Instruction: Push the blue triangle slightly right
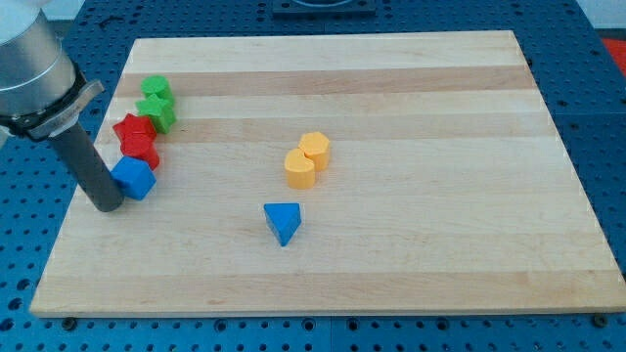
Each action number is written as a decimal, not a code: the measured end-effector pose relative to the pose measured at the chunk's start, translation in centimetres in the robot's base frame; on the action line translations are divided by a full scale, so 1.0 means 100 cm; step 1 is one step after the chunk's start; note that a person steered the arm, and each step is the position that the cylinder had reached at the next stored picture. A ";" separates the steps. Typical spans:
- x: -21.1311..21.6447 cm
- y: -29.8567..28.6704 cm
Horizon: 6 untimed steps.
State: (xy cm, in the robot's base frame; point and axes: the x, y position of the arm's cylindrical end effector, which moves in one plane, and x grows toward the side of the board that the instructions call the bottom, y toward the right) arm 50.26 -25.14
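The blue triangle [283, 222] lies on the wooden board [391, 274] a little left of and below the middle, pointing toward the view's bottom. My tip [106, 204] rests on the board near its left edge, far to the left of the triangle. The tip touches or nearly touches the left side of a blue block [134, 178]. The rod rises from the tip toward the view's upper left.
Two red blocks [137, 139] sit just above the blue block. Two green blocks [156, 102] sit above those. Two yellow blocks [307, 160] stand above and slightly right of the blue triangle.
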 end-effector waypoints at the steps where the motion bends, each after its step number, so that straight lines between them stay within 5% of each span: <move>1: 0.017 0.017; 6: 0.020 0.281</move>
